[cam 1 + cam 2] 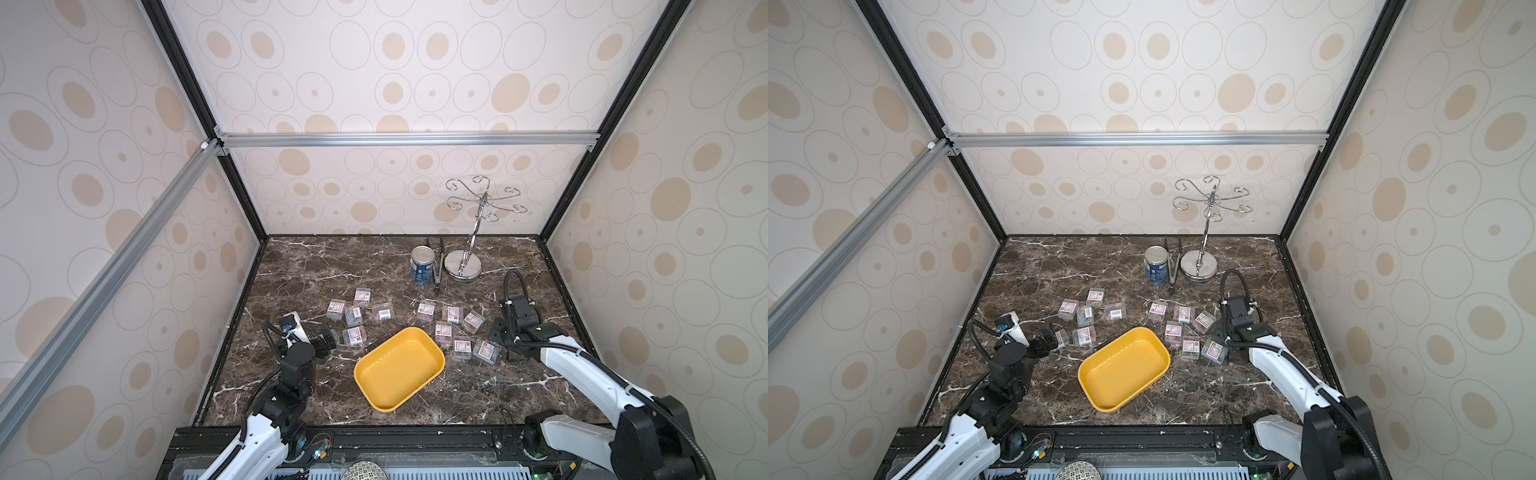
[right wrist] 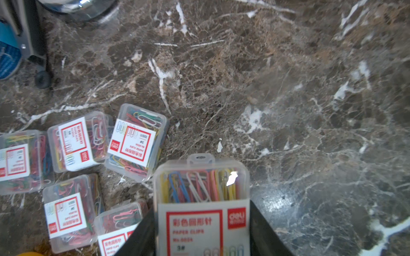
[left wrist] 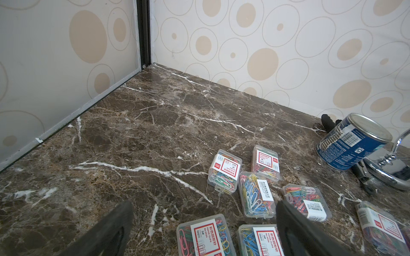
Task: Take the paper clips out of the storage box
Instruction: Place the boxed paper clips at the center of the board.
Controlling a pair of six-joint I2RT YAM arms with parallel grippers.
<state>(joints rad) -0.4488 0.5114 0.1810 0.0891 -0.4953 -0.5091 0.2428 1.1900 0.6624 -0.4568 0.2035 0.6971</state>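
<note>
Top views both show the dark marbled desk (image 1: pixel 291 270) with the storage box (image 1: pixel 399 370) near its front middle: a shallow yellow tray, rectangular with rounded corners, lying askew, its smooth floor bare. The paper clips (image 1: pixel 444 331) lie outside it on the desk in two loose groups, one beyond its left side and one beyond its right. They are small clear plastic cases packed with multicoloured clips, most showing a white label with a red frame, a few turned to a barcode sticker.

The left arm (image 1: pixel 291 374) rises from the front edge and bends forward toward the left group. The right arm (image 1: pixel 582 365) stretches along the right side, its wrist turned inward to the right group.

The left claw (image 3: pixel 204 206) stands spread wide and holds nothing, with two cases on the desk close to its fingers (image 3: pixel 115 226). The right claw (image 2: pixel 200 217) pinches one case (image 2: pixel 200 184) by its sides, label facing the wrist camera, just beside the right group.
</note>
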